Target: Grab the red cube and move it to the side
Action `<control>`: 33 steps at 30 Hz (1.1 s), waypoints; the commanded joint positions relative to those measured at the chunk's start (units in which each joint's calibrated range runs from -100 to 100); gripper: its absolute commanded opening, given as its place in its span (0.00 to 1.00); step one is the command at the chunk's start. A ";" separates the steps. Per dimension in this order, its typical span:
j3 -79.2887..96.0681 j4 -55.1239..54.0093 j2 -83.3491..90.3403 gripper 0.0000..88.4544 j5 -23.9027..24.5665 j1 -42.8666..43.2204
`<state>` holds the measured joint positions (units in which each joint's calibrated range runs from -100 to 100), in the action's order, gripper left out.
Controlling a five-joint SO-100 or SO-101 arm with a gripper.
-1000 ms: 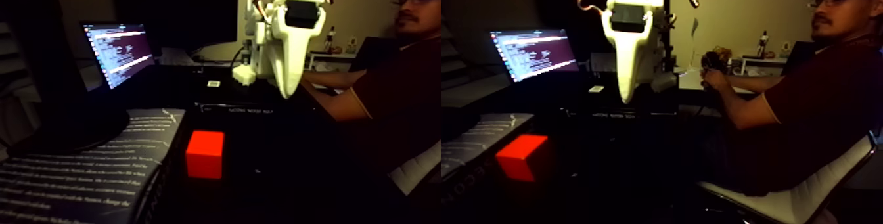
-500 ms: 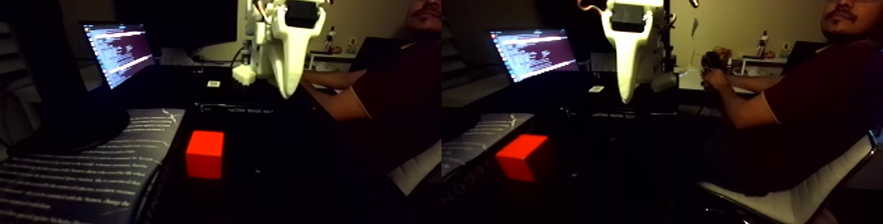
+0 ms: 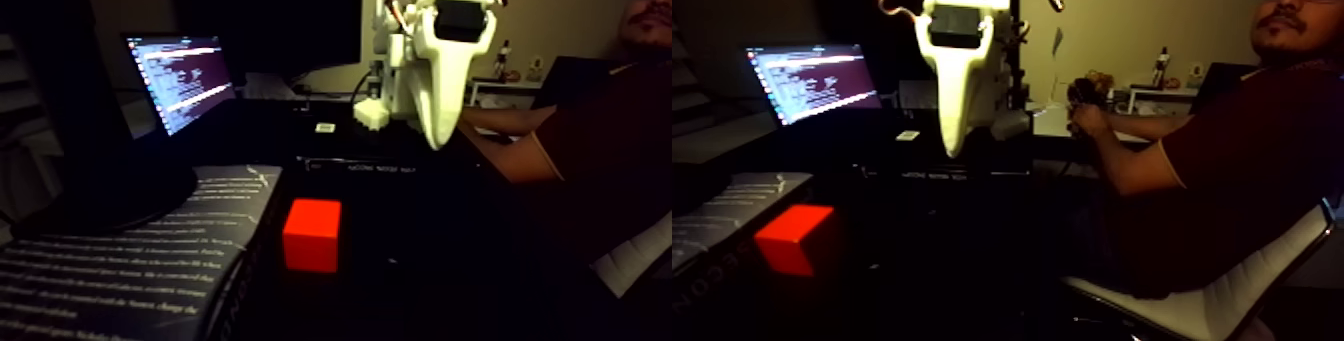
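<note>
I see my gripper (image 3: 437,143) hanging high over the dark desk (image 3: 420,265). Its white fingers (image 3: 440,95) come to one point and hold nothing, but I cannot tell if they are shut tight.

The red cube (image 3: 311,235) sits on the desk, down and to the left of the gripper in the fixed view, well apart from it and just beside a printed sheet (image 3: 130,255).

I think the dark could fool me. I might come down off to one side and knock the cube away, or snag the sheet.
</note>
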<state>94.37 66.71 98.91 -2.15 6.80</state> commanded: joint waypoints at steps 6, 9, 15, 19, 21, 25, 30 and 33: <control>-3.72 -5.14 -7.48 0.02 -2.36 -0.38; -6.53 -8.09 -14.54 0.02 -3.33 -1.30; -17.68 -12.91 -30.67 0.02 -8.13 -6.13; -28.12 -12.32 -42.10 0.02 -10.61 -8.46; -32.65 -11.30 -47.31 0.02 -10.72 -9.96; -43.44 -3.11 -55.80 0.04 -11.96 -11.46; -53.60 7.53 -61.51 0.18 -13.52 -11.71; -56.14 9.31 -63.36 0.20 -13.90 -11.79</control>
<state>42.29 73.89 36.81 -15.73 -4.56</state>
